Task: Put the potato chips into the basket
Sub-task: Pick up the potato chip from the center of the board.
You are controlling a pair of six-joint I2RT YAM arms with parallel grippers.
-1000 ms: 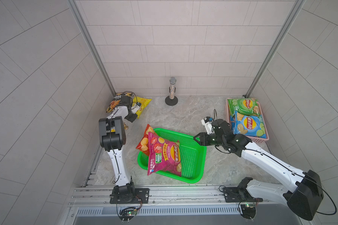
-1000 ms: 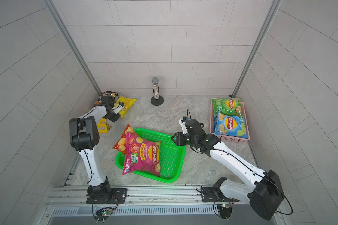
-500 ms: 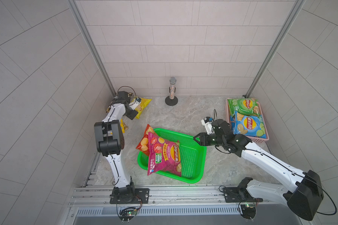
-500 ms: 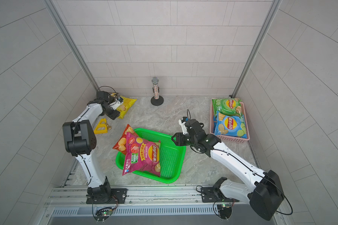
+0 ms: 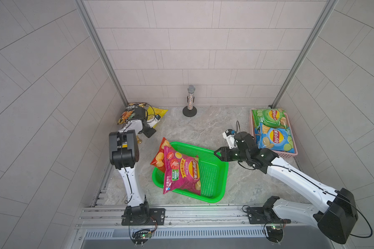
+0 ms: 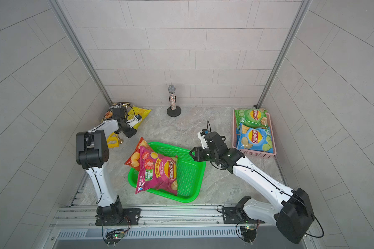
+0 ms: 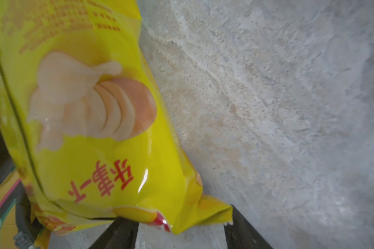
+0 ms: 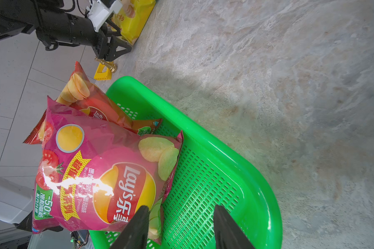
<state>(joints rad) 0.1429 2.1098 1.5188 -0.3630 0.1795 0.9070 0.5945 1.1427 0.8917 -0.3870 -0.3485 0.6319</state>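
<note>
Since a second ago my left gripper (image 7: pixel 181 224) has parted its jaws, which were shut then, while my right arm has kept its place. That left gripper now stands open at the near end of the yellow chip bag (image 5: pixel 159 111), whose corner shows in the gap between my fingers (image 7: pixel 123 232) without being pinched. Just beside that bag, in the far left corner of the tabletop (image 5: pixel 203 129), lies the black chip bag (image 5: pixel 127 112). The magenta bag (image 5: pixel 181 172) rests across the left part of the green basket (image 5: pixel 212 172), on top of the red-orange bag (image 5: pixel 159 156), and both overhang its rim. My right gripper (image 8: pixel 181 226) hovers over the basket's far right corner, jaws apart and holding nothing. Along the right edge of the tabletop a pink basket (image 5: pixel 287 153) holds a green bag (image 5: pixel 268 115) and a blue bag (image 5: pixel 275 139), the blue one nearer the front. A microphone (image 5: pixel 190 101) stands upright on its round base at the far edge, and a yellow triangular piece (image 8: pixel 103 75) lies near the left edge
</note>
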